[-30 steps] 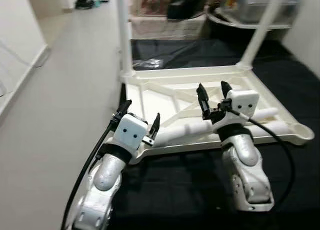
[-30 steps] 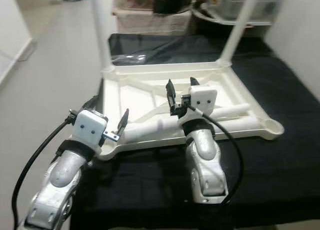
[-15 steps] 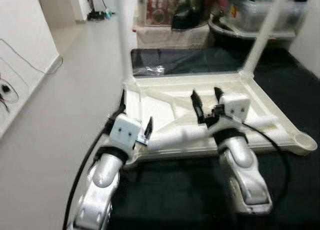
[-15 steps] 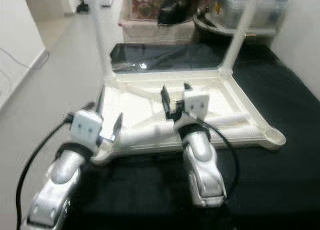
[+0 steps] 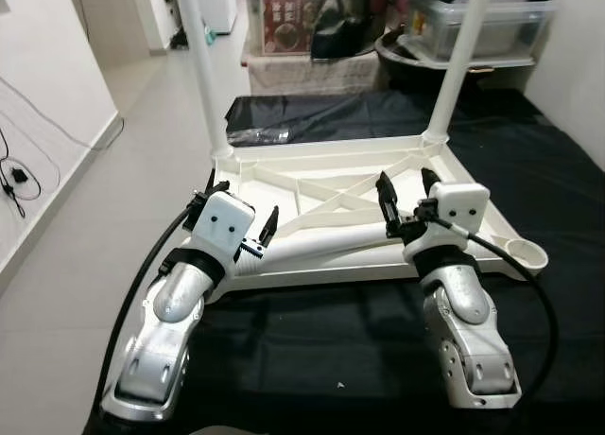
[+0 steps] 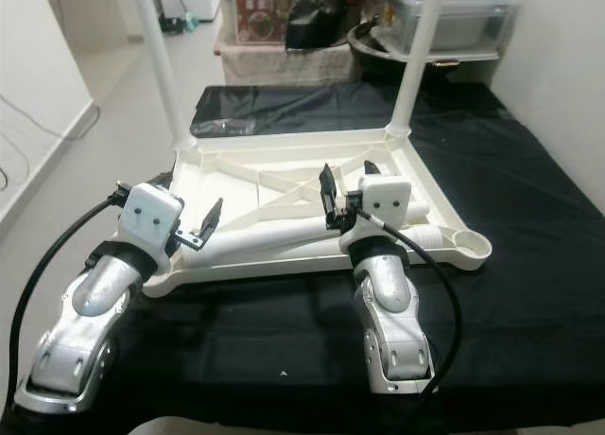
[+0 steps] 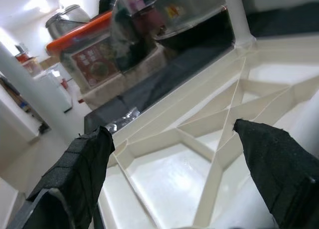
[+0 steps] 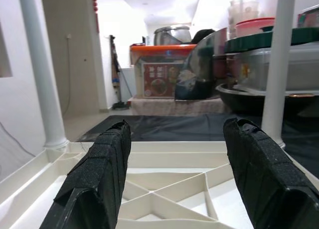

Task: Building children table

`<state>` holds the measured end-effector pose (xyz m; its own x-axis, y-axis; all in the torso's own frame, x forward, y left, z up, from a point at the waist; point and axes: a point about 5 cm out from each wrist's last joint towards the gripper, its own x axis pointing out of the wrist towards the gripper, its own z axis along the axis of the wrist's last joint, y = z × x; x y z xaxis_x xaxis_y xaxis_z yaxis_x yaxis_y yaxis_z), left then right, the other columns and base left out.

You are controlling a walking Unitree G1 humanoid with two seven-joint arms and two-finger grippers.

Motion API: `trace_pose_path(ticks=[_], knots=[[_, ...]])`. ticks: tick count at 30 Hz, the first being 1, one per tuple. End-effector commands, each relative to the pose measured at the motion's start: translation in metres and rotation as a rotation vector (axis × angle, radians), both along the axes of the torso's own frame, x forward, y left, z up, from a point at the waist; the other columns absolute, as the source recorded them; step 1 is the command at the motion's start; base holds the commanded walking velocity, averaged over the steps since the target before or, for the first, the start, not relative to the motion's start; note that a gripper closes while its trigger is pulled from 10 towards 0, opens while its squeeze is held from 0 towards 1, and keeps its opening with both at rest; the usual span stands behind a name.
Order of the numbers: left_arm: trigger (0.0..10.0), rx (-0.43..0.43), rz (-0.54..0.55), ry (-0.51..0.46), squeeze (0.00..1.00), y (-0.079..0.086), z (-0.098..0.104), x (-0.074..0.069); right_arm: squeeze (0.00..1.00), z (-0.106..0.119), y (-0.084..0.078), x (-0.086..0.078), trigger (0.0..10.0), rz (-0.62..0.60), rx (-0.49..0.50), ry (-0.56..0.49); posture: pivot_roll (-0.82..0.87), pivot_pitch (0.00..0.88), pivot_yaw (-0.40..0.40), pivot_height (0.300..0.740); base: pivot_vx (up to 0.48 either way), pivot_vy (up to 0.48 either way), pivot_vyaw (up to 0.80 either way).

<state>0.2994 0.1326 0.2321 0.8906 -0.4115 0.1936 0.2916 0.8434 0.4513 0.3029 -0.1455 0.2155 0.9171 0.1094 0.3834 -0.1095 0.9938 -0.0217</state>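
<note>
1. Your landmark is the cream plastic children's tabletop [image 5: 321,184], lying upside down with its ribbed underside up on a black cloth-covered surface [image 5: 558,170].
2. Two round white legs [image 5: 460,57] stand upright in the tabletop's far corners.
3. A loose white cylindrical leg [image 5: 331,249] lies across the tabletop's near edge, running between your two grippers.
4. Your left gripper [image 5: 242,219] sits at the tabletop's near left corner, fingers spread and holding nothing.
5. Your right gripper [image 5: 406,194] hovers over the near edge, right of centre, just above the loose leg, fingers parted and empty.
6. An empty round socket [image 5: 526,255] shows at the tabletop's near right corner.
7. Beyond the tabletop's far edge stand clear storage boxes [image 5: 473,24] and other clutter.
</note>
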Motion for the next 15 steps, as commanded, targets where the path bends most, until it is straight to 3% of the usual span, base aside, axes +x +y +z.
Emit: trace_pose_path(ticks=[1,5,6,8,9,10,12,14,15], knots=[[10.0,0.044,-0.078,0.066,0.00,0.006,-0.002,0.008,0.00,-0.002,0.003,0.000,10.0,0.001,-0.003,0.000,0.10,0.149,-0.010,0.740,0.000,0.000,0.00],[10.0,0.108,-0.191,0.142,0.00,0.008,-0.001,0.018,0.00,-0.002,0.003,0.000,10.0,0.001,-0.002,0.004,0.10,0.161,-0.011,0.740,0.000,0.000,0.00],[10.0,0.141,-0.250,0.172,0.25,0.010,0.000,0.022,0.00,-0.003,0.004,-0.001,10.0,0.002,-0.002,0.007,0.11,0.168,-0.006,0.740,0.000,0.000,0.00],[10.0,0.165,-0.298,0.208,0.25,0.012,-0.001,0.026,0.00,-0.004,0.005,-0.001,10.0,0.005,-0.001,0.009,0.11,0.169,-0.005,0.740,0.000,0.000,0.00],[10.0,0.182,-0.336,0.235,0.69,0.015,0.002,0.033,0.00,-0.004,0.006,-0.002,10.0,0.008,-0.002,0.013,0.10,0.177,0.001,0.740,0.000,0.000,0.00],[10.0,0.186,-0.352,0.247,1.00,0.018,0.006,0.040,0.00,-0.005,0.007,-0.003,10.0,0.010,-0.001,0.015,0.11,0.185,0.006,0.740,0.000,0.000,0.00],[10.0,0.186,-0.352,0.247,1.00,0.018,0.006,0.040,0.00,-0.005,0.007,-0.003,10.0,0.010,-0.001,0.015,0.11,0.185,0.006,0.740,0.000,0.000,0.00],[10.0,0.213,-0.417,0.294,1.00,0.020,0.018,0.054,0.00,-0.006,0.008,-0.004,10.0,0.010,-0.001,0.022,0.11,0.196,0.021,0.740,0.000,0.000,0.00],[10.0,0.213,-0.417,0.294,1.00,0.020,0.018,0.054,0.00,-0.006,0.008,-0.004,10.0,0.010,-0.001,0.022,0.11,0.196,0.021,0.740,0.000,0.000,0.00]])
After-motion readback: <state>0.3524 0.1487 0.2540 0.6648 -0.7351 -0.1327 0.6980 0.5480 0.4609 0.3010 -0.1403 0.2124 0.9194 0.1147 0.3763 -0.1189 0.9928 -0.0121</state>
